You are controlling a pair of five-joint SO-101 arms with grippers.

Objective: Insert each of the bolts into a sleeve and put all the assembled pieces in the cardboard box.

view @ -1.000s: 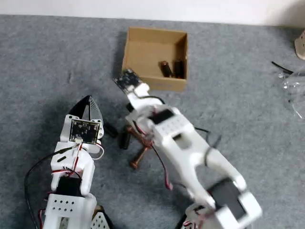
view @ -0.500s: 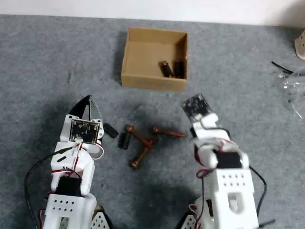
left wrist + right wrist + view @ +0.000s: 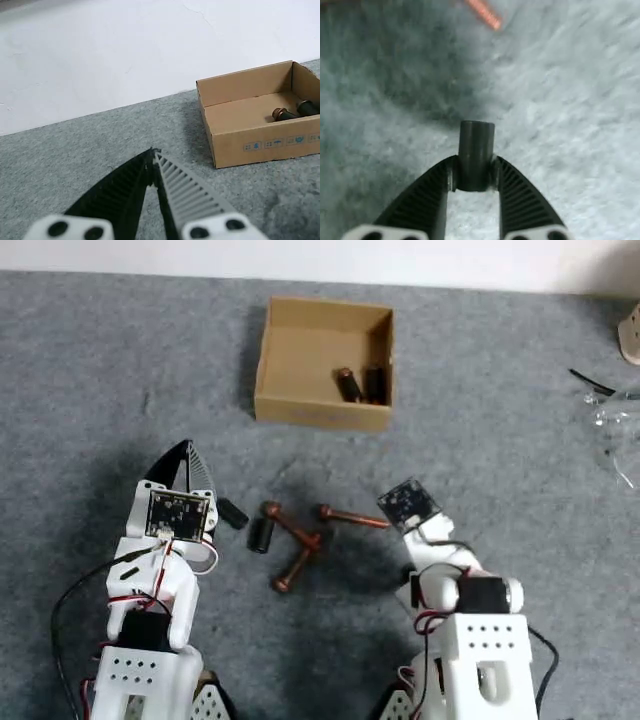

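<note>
On the grey felt short of the cardboard box [image 3: 320,412], my right arm [image 3: 455,600] has drawn back from the pile to its own side within the last second. The left gripper [image 3: 152,159] has kept its place, jaws together on nothing.

I read the retreat as a pick made, with a bolt the next thing wanted. Three copper bolts [image 3: 352,517] and two loose sleeves [image 3: 261,534] lie between the arms. Two finished pieces [image 3: 360,383] rest in the box.

From overhead, the wrist's camera board [image 3: 405,504] covers the right arm's fingers. The right wrist view gives the answer. It shows the right gripper [image 3: 476,170] clamped on a dark sleeve [image 3: 476,147], held off the felt, with a bolt [image 3: 484,14] lying ahead. The left wrist view looks side-on into the box.
</note>
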